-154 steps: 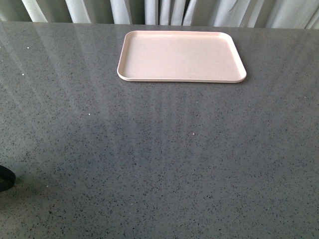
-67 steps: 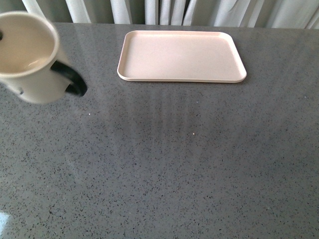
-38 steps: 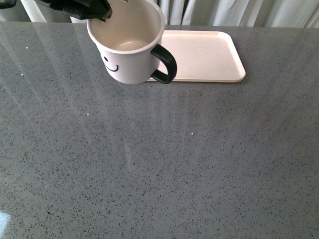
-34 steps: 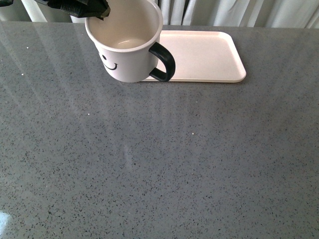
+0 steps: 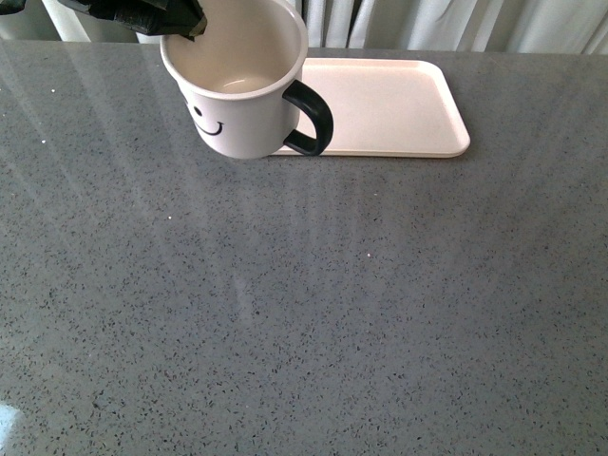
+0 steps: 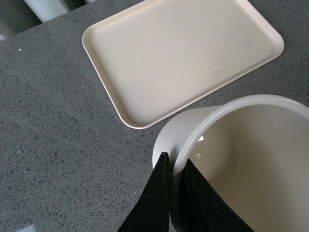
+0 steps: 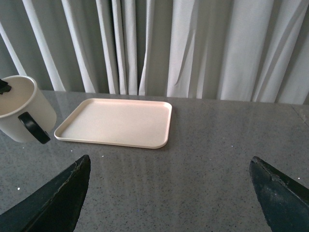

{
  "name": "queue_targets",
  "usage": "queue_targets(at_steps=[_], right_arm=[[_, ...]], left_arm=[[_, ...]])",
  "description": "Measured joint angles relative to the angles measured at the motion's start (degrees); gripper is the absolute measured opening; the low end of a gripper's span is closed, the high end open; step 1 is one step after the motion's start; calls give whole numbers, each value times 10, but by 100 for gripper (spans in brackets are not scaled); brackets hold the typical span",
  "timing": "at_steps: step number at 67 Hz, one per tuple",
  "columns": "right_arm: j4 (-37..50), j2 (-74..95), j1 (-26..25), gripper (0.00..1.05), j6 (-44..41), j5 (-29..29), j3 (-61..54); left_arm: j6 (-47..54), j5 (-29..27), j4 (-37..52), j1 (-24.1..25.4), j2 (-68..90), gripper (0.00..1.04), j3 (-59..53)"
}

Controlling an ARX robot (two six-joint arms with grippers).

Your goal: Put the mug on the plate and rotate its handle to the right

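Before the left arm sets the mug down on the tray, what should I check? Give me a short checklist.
1. Grip: left end effector shut on the rim of the mug, one finger inside, one outside: ok.
2. Position over the plate: the right wrist view shows the mug beside the plate's end, not over it: not ok.
3. Landing surface: plate bare: ok.
4. Direction of the handle: points right in the front view: ok.
5. Other arm: right end effector open, clear of the plate: ok.
6. Height of the mug over the table: cannot tell.
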Motion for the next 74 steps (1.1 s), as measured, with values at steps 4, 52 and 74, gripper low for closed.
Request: queue_targets(at_steps=[4, 52, 74], right_arm=[[0, 0, 0, 96, 0, 0, 0], [0, 0, 0, 96, 0, 0, 0], [0, 0, 0, 96, 0, 0, 0]], left_arm=[[-29, -37, -74, -4, 24, 2, 49], [35, 25, -433, -12, 534, 2, 866], [71, 38, -485, -19, 616, 2, 979]])
